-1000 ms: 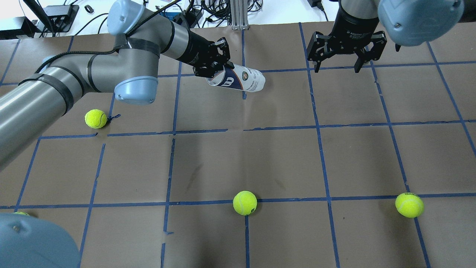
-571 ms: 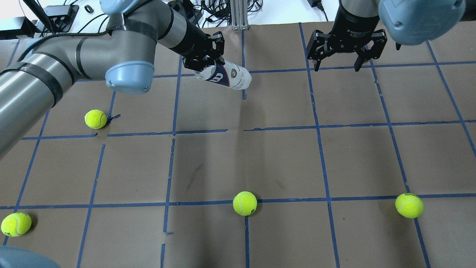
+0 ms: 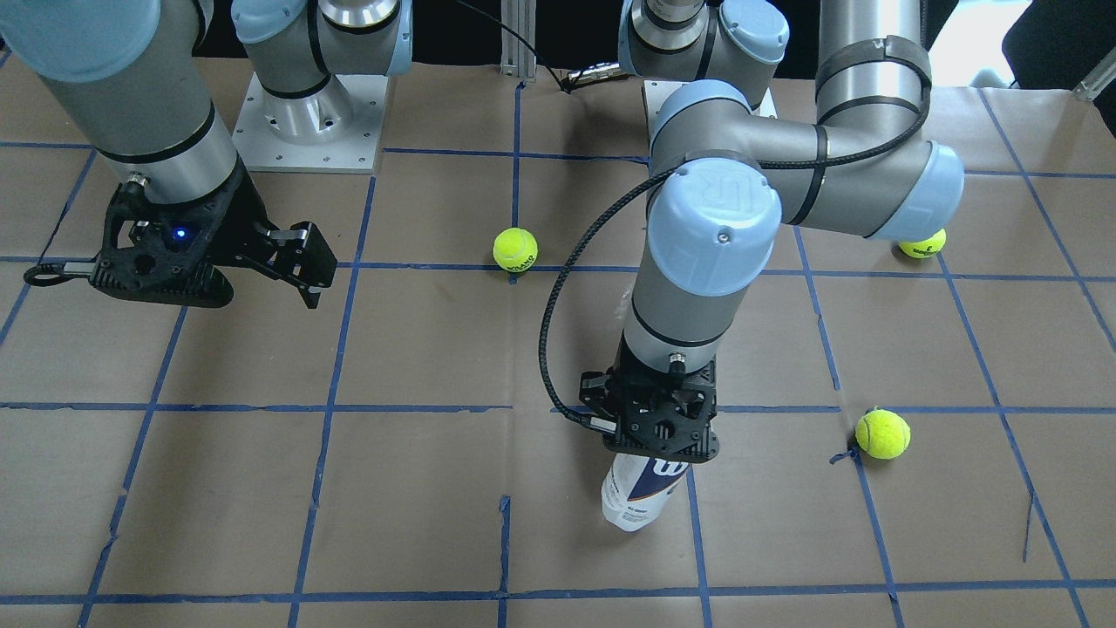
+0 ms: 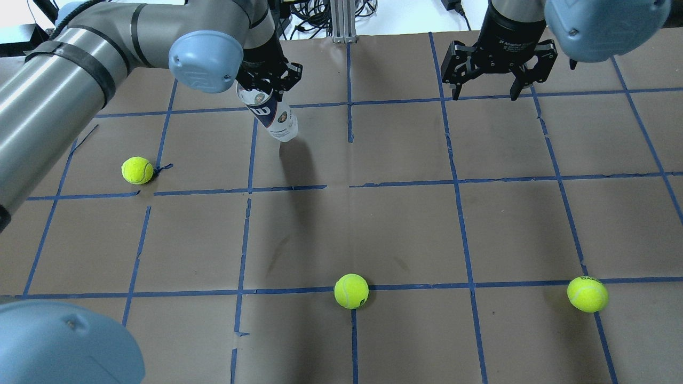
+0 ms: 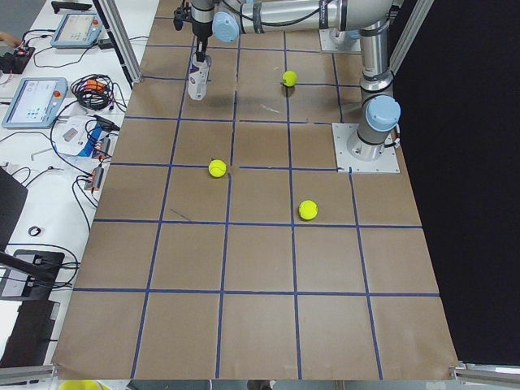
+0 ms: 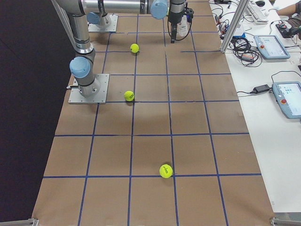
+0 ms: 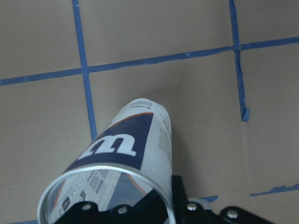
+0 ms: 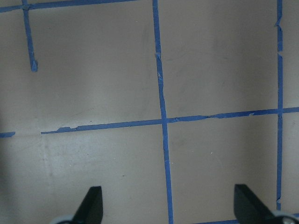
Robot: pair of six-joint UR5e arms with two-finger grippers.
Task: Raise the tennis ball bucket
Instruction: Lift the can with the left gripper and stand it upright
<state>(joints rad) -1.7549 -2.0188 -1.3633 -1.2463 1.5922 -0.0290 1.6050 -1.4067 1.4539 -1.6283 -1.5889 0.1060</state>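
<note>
The tennis ball bucket [image 4: 271,116] is a slim can with a white and navy Wilson label. My left gripper [image 4: 265,80] is shut on its open silver-rimmed end. The can hangs nearly upright below the gripper, closed end down, at the far left-middle of the table. It also shows in the front view [image 3: 643,490] and in the left wrist view [image 7: 133,149], where it looks empty. Its closed end is close to the paper; I cannot tell whether it touches. My right gripper [image 4: 484,92] is open and empty at the far right, with only paper between its fingertips [image 8: 92,201].
Yellow-green tennis balls lie loose on the brown paper with blue tape grid: one left of the can [image 4: 137,170], one near the front middle [image 4: 351,291], one at the front right [image 4: 587,294]. Cables and a metal post [image 4: 340,21] stand beyond the far edge.
My left arm has swung the can to the left and turned it from a slant to hanging nearly upright, closed end down. The right gripper has stayed put.
</note>
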